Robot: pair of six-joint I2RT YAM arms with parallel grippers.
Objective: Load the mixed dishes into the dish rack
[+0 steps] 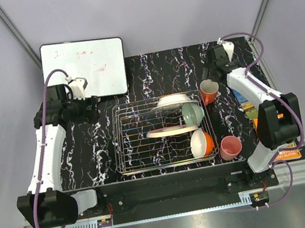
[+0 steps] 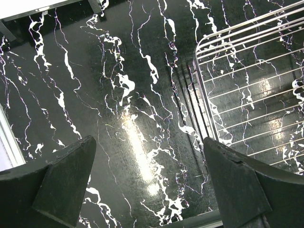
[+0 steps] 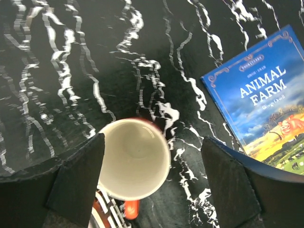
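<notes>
The silver wire dish rack (image 1: 134, 146) stands mid-table. In it lie a white plate (image 1: 172, 100), a pale green bowl (image 1: 194, 114), a pink-cream plate (image 1: 166, 132) and a white-inside orange bowl (image 1: 202, 142). The orange mug (image 1: 209, 90) stands on the table just right of the rack. The pink cup (image 1: 230, 147) stands by the rack's near right corner. My right gripper (image 3: 152, 142) is open above the mug (image 3: 135, 159), which sits between the fingers, close to the left one. My left gripper (image 2: 149, 142) is open and empty over bare table, left of the rack's rim (image 2: 206, 95).
A white whiteboard (image 1: 85, 67) lies at the back left. Colourful books (image 1: 248, 106) lie along the right edge; the blue "Animal Farm" book (image 3: 266, 95) is just right of the mug. The table top is black marble.
</notes>
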